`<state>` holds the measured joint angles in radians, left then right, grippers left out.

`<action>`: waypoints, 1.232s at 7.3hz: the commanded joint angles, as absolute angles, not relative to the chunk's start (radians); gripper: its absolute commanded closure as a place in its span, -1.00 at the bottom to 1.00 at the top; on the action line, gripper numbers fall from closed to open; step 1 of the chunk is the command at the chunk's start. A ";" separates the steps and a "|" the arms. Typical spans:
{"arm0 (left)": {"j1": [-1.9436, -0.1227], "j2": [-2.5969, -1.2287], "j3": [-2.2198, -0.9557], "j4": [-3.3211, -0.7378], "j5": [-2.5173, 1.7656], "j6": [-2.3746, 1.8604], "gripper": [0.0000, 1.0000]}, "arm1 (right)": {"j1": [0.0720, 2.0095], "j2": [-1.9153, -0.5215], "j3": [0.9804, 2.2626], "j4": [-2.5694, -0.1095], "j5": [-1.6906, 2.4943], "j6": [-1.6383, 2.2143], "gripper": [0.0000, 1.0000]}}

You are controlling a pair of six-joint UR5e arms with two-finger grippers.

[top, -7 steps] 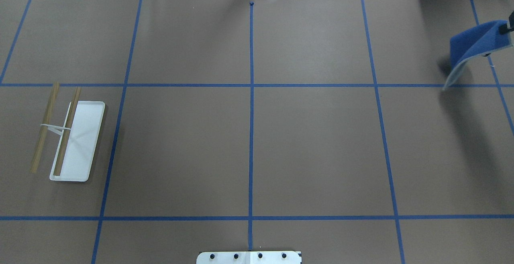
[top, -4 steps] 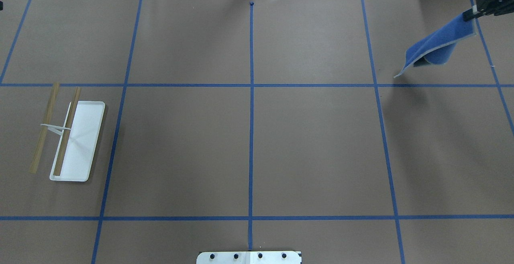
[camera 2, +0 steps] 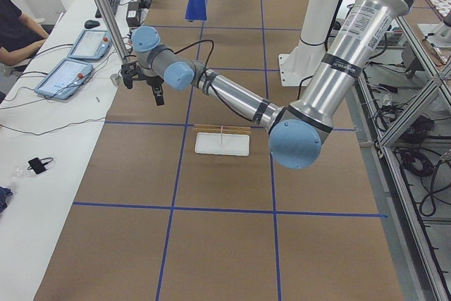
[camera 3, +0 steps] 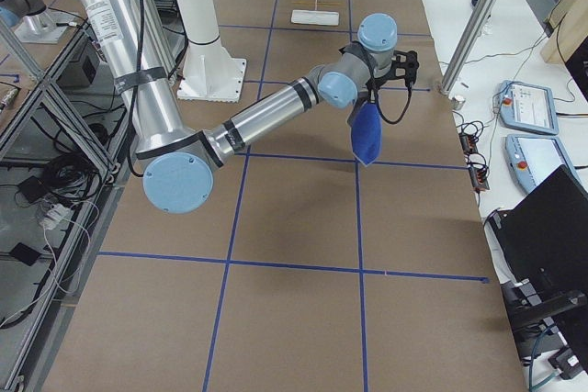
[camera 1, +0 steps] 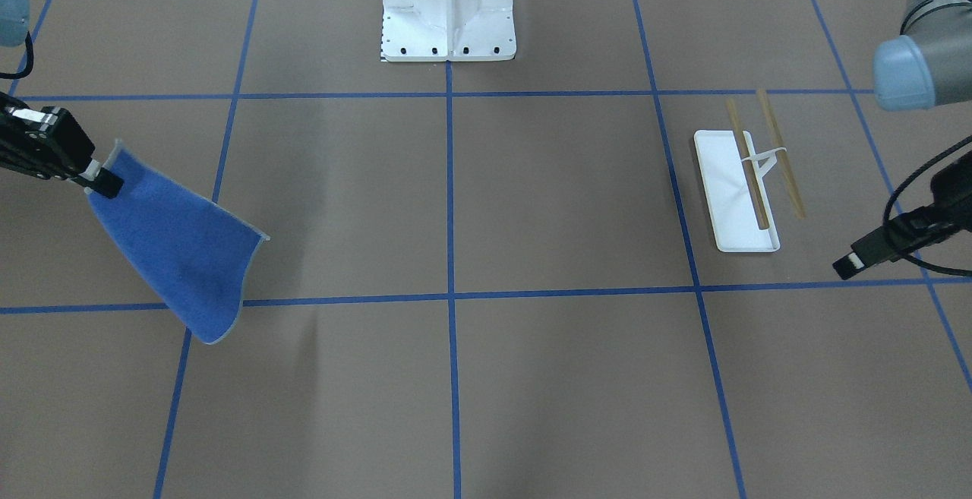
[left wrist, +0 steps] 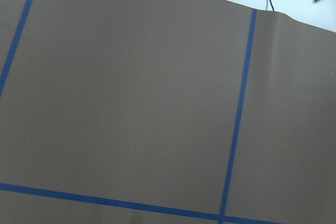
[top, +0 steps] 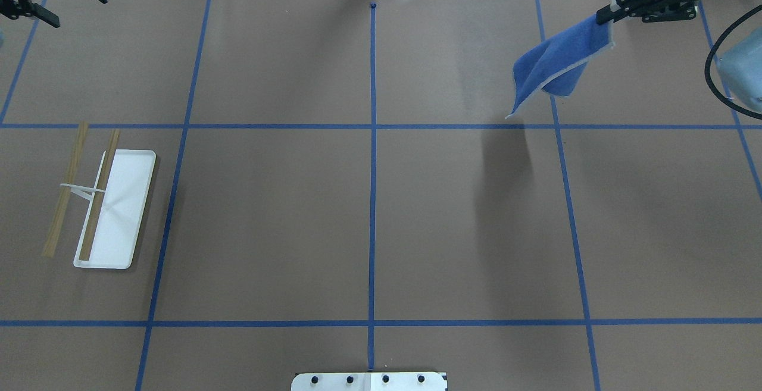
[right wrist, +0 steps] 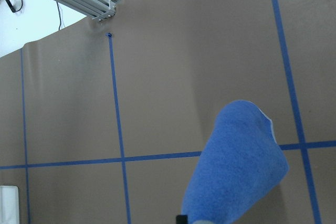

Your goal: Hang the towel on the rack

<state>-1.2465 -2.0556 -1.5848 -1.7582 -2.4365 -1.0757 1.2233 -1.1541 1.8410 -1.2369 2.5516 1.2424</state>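
Your right gripper (top: 602, 17) pinches the towel (top: 553, 63) by the middle of one edge; the towel hangs in the air below it, well apart from the rack (top: 122, 200); your left gripper (top: 82, 13) is spread.

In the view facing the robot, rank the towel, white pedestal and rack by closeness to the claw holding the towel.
1. The towel: pinched in the right gripper, hanging from it.
2. The white pedestal: centre, at the robot's base.
3. The rack: far across, on the robot's left side.
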 commanded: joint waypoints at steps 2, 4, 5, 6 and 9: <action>-1.123 -2.189 -1.614 -1.764 -2.434 -1.539 -0.94 | 1.160 -1.062 1.867 -1.223 2.485 1.493 1.00; -1.065 -2.203 -1.612 -1.894 -2.422 -1.784 -0.94 | 1.109 -1.055 1.875 -1.069 2.384 1.714 1.00; -1.055 -2.213 -1.614 -1.946 -2.421 -1.880 -0.94 | 1.051 -1.055 1.881 -0.961 2.276 1.838 1.00; -1.025 -2.239 -1.617 -1.950 -2.405 -1.934 -0.94 | 0.967 -1.055 1.899 -0.909 2.158 1.877 1.00; -0.924 -2.292 -1.632 -1.950 -2.321 -2.031 -0.94 | 0.801 -1.039 1.959 -0.910 1.911 1.770 1.00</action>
